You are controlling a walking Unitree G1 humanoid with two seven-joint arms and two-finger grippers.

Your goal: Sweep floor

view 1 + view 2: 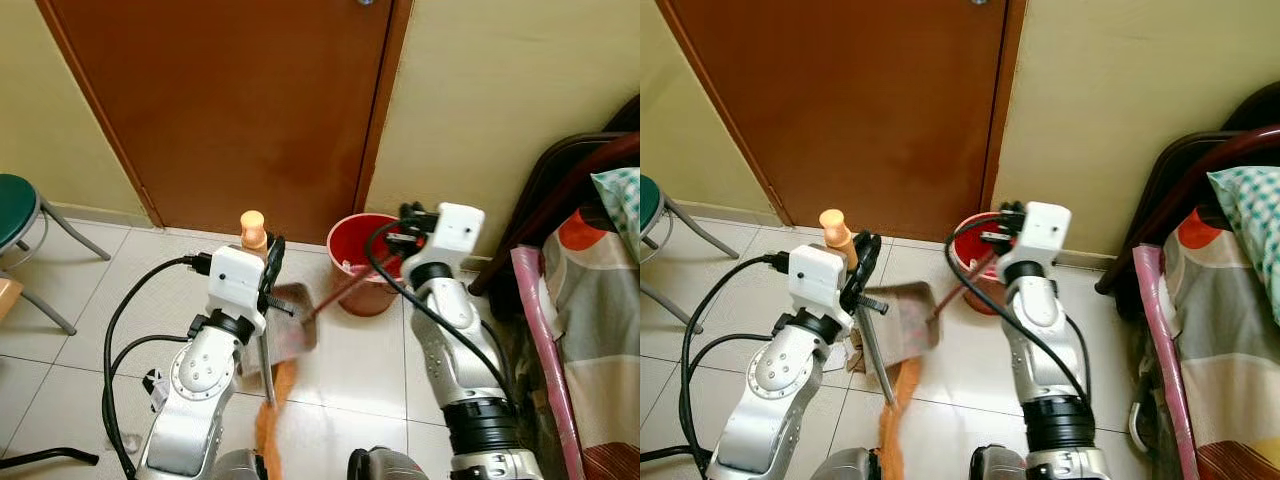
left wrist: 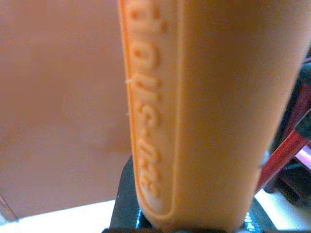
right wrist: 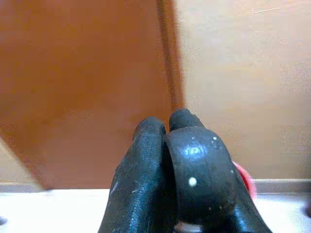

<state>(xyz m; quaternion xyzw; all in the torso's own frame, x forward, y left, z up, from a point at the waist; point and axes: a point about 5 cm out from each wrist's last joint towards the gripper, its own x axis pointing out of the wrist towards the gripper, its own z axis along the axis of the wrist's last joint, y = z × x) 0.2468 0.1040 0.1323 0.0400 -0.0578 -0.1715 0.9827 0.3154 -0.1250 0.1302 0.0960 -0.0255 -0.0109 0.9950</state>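
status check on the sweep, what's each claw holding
Left claw shut on orange broom handle. Right claw shut on red dustpan handle, dustpan tilted toward red bucket by the door. Nothing blocking.

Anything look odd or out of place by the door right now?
Nothing looks spilled or broken. The left pincer holds the orange broom handle, the dustpan sits tilted on the tiles, and the red bucket stands upright against the wall.

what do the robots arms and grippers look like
Both arms are silver metal with round joints, each ending in a white boxy wrist block. Thick black cables loop alongside the left arm and right arm. The right gripper's fingers are glossy black, rounded and speckled with pale dust.
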